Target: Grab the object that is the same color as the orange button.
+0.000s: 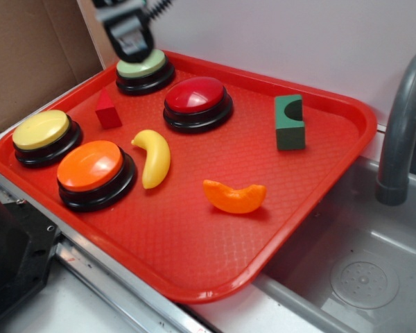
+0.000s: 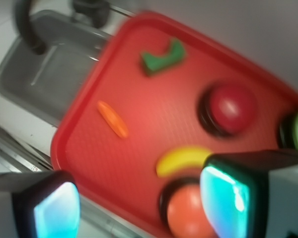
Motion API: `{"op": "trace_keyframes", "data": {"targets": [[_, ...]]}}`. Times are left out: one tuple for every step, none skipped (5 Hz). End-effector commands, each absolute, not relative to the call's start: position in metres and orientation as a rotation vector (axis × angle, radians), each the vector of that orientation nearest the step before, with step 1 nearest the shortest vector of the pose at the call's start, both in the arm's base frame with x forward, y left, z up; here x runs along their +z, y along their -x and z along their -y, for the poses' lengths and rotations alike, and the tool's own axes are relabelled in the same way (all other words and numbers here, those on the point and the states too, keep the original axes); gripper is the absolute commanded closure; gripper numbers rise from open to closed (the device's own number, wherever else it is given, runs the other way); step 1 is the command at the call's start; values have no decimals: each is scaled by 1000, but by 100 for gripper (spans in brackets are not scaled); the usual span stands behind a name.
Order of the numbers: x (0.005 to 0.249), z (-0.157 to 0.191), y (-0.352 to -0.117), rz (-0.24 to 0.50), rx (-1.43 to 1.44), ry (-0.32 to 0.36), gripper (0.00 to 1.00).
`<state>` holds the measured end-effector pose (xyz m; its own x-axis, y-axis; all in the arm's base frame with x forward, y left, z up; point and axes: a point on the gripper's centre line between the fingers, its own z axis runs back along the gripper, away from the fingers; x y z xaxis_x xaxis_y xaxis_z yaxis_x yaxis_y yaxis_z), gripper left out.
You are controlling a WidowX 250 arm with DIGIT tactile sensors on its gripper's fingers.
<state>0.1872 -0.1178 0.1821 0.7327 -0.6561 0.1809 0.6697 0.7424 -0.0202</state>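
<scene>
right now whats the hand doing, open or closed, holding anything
hand: open, holding nothing; the orange wedge lies untouched on the red tray.

Open pincer hangs above red tray.

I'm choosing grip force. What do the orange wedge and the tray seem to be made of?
Orange wedge: likely hard moulded plastic, smooth and glossy, judging by its light highlights. Tray: probably rigid plastic with a fine textured, slightly shiny surface.
</scene>
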Motion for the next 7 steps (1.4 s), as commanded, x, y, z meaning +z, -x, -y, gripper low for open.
{"op": "trace_keyframes", "data": {"targets": [[116, 153, -189, 91, -1190, 91, 0], [96, 155, -193, 47, -1259, 77, 0], [78, 151, -193, 0, -1273, 13, 0], [62, 151, -191, -25, -1242, 16, 0], [50, 154, -189, -69, -1241, -9, 0], [39, 145, -189, -107, -1220, -56, 0], [38, 145, -187, -115, -1221, -71, 0]]}}
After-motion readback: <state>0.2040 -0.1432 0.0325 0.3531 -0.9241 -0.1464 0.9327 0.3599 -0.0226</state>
